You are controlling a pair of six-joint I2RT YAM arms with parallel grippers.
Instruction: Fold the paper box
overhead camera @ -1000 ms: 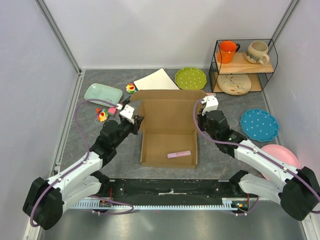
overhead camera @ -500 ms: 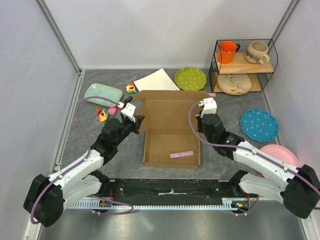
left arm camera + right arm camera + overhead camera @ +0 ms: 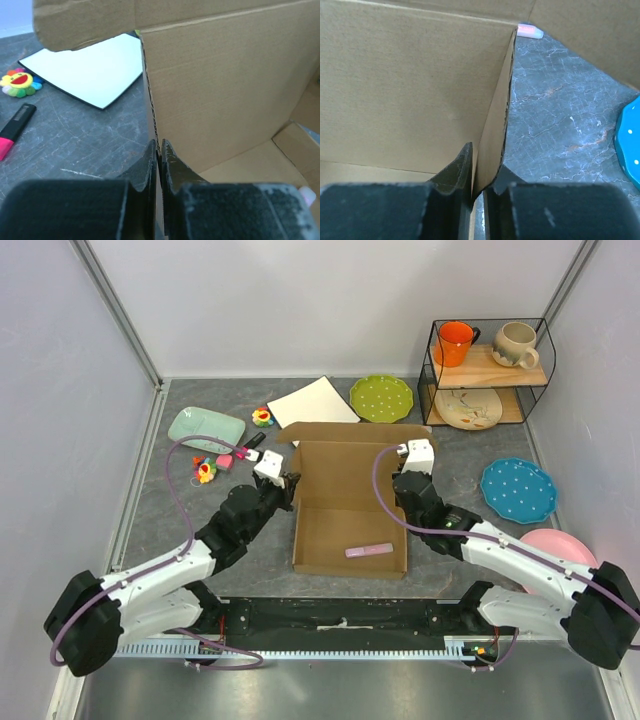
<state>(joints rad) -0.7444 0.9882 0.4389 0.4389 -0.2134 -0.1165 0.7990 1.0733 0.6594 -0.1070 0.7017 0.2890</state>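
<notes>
Mid-fold: paper box (image 3: 345, 525) sits mid-counter toward the near edge, my left pincer (image 3: 159, 145) and right pincer (image 3: 482, 160) each nipped tight on a raised side wall, and next I likely need the walls square and the flaps tucked.

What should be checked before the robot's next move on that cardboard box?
1. Left gripper grip: shut on the left wall of the box. Ok.
2. Right gripper grip: the right wall sits between its jaws, but whether it is clamped, cannot tell.
3. Both side walls upright: ok.
4. Box interior free: not ok, a pink item lies on the floor.
5. Lid folded over: not ok, it stands open at the far side.
</notes>
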